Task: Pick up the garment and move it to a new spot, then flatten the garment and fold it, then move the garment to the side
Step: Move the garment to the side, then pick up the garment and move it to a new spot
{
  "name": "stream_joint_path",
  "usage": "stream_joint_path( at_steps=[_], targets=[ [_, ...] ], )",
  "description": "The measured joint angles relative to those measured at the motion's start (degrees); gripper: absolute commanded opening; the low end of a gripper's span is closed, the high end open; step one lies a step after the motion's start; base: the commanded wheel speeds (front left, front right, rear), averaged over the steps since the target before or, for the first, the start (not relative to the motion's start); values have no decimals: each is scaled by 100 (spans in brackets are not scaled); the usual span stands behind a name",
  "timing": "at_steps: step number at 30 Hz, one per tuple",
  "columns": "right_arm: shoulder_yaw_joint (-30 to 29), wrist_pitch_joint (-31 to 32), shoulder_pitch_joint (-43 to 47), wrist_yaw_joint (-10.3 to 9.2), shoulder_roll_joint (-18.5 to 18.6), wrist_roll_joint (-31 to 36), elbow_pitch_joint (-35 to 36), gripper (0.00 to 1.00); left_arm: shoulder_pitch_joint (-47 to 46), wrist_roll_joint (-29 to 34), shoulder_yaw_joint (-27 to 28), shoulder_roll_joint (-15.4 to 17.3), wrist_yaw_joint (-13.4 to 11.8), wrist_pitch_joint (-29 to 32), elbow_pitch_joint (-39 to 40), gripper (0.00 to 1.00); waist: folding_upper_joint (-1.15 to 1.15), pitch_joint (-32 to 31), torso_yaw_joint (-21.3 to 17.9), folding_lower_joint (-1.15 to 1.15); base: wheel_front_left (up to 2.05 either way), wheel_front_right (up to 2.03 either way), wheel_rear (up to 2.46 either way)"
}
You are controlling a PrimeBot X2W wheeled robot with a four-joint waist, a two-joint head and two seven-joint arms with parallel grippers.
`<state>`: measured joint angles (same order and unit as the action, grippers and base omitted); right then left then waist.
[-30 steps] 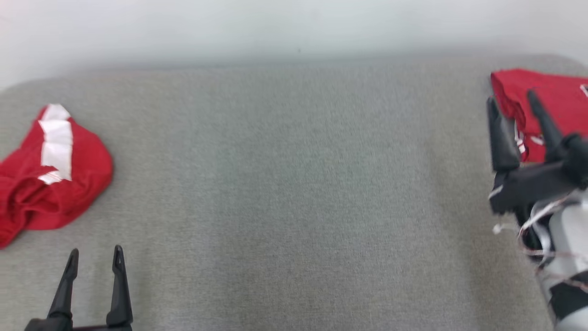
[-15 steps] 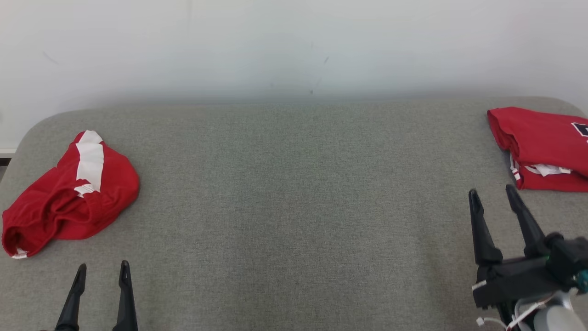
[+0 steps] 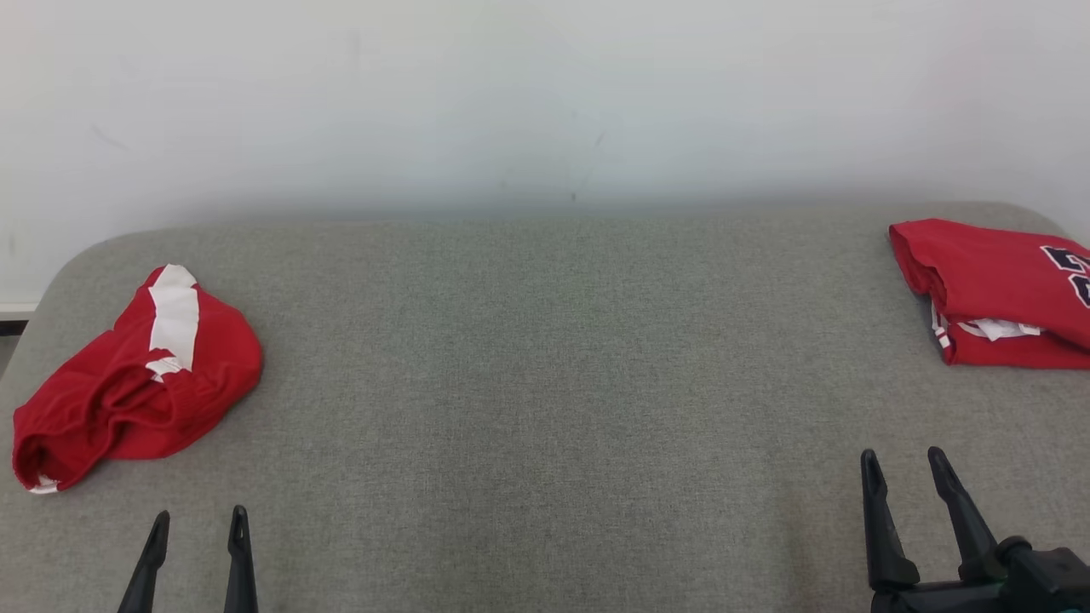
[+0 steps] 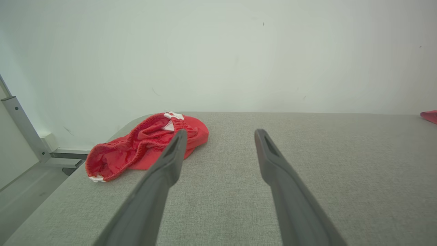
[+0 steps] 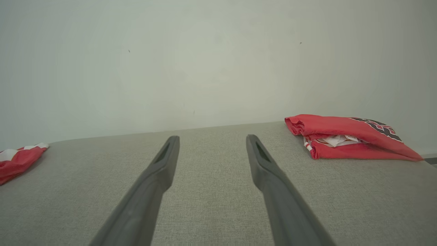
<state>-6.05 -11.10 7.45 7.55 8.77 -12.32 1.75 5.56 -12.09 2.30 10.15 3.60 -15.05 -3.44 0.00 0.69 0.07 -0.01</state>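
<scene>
Left gripper (image 3: 200, 512) and right gripper (image 3: 901, 454) hang empty, jaws spread wide, over the near side of the grey padded table (image 3: 545, 383), a folded red jersey (image 3: 988, 289) at its far right and crumpled red shorts (image 3: 136, 392) bunched near its left edge. The larger risk seems a clumsy reach shoving the shorts off that edge; the smaller, a pinch catching one layer so the bundle drags.

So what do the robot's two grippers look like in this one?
The left gripper and right gripper each have two long, dark, tapering fingers with a narrow slot recessed near each pointed tip. The right one's base is a blocky black housing.
</scene>
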Motion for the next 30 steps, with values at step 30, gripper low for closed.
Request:
stream_joint_path(
  at_steps=[30],
  targets=[
    [21, 188, 328, 0, -203, 233, 235, 100, 153, -27, -265, 235, -3, 455, 477, 100, 0, -217, 128, 0, 0, 0, 0]
  ],
)
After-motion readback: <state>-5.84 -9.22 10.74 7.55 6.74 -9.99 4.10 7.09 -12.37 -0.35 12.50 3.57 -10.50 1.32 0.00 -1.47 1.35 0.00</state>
